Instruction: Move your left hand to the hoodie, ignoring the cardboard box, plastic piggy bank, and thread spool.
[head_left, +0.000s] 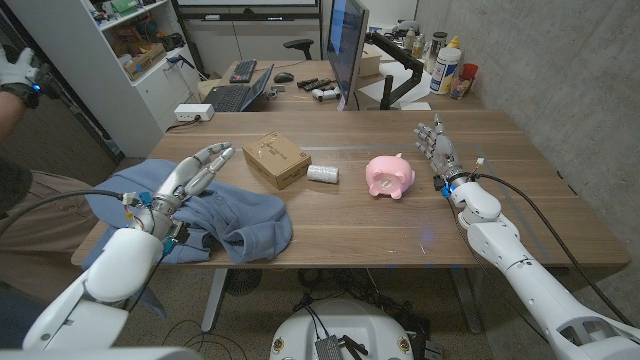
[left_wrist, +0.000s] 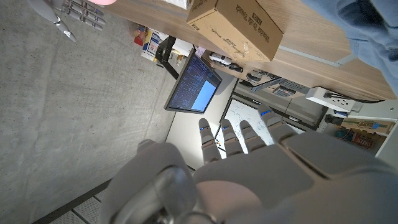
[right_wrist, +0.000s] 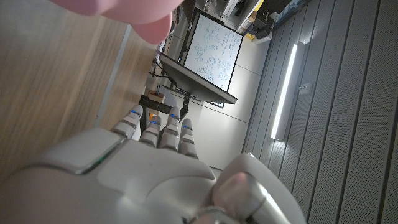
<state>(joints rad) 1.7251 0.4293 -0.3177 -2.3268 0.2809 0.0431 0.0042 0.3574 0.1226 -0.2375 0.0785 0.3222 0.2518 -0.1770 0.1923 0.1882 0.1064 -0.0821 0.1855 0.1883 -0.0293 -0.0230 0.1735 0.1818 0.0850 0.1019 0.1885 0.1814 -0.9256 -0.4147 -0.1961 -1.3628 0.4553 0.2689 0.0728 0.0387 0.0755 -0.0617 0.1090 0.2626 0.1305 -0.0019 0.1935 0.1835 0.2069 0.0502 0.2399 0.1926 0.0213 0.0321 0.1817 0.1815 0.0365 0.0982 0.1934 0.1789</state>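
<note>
Over the crumpled hoodie (head_left: 235, 215), stretched along the table's left edge, the left hand (head_left: 190, 175) hovers open-fingered.

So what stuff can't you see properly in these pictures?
- Head view: the left hand hangs over the hoodie; whether it touches is unclear.
- Head view: the print on the cardboard box is too small to read.
- Right wrist view: the piggy bank is cut off by the edge and blurred.
</note>
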